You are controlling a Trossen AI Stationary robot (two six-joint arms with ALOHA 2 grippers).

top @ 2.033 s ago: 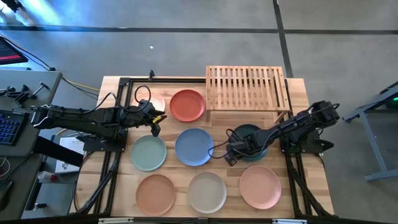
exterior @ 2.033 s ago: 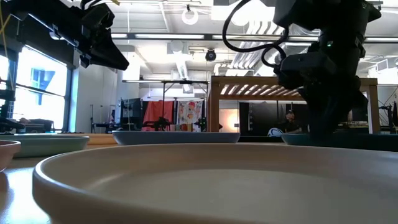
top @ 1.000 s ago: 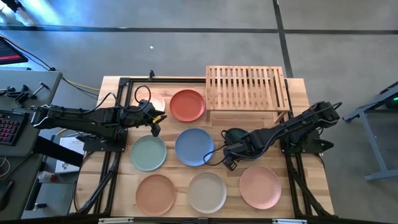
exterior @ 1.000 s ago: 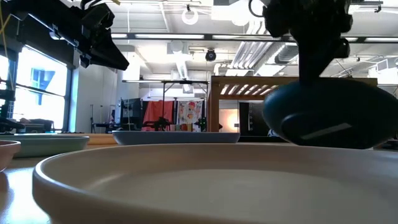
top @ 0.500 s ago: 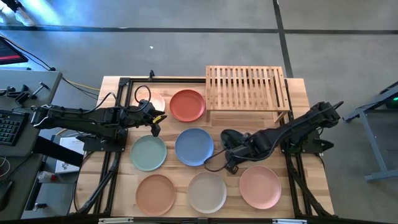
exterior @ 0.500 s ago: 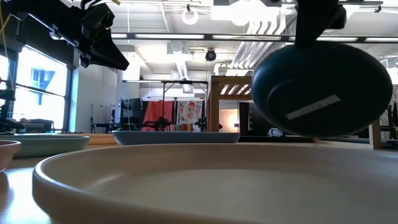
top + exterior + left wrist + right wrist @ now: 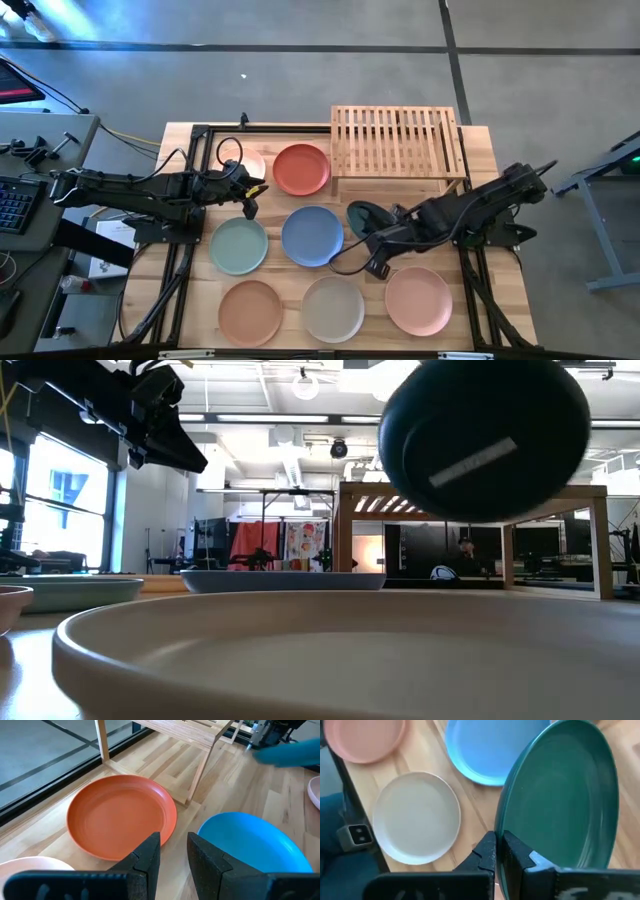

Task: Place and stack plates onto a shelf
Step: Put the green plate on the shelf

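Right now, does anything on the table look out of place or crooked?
Only one thing: the dark teal plate is off the table, tipped up on edge in the right gripper, which is pinched shut on its rim in front of the shelf. The other plates lie flat and apart; the left gripper hangs open above them.

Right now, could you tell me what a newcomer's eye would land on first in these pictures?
First, the dark teal plate, held on edge above the table by the right gripper, shut on its rim, just in front of the empty shelf. Next, the other colourful plates lying flat on the table, with the blue plate in the middle. The left gripper waits open near the red-orange plate.
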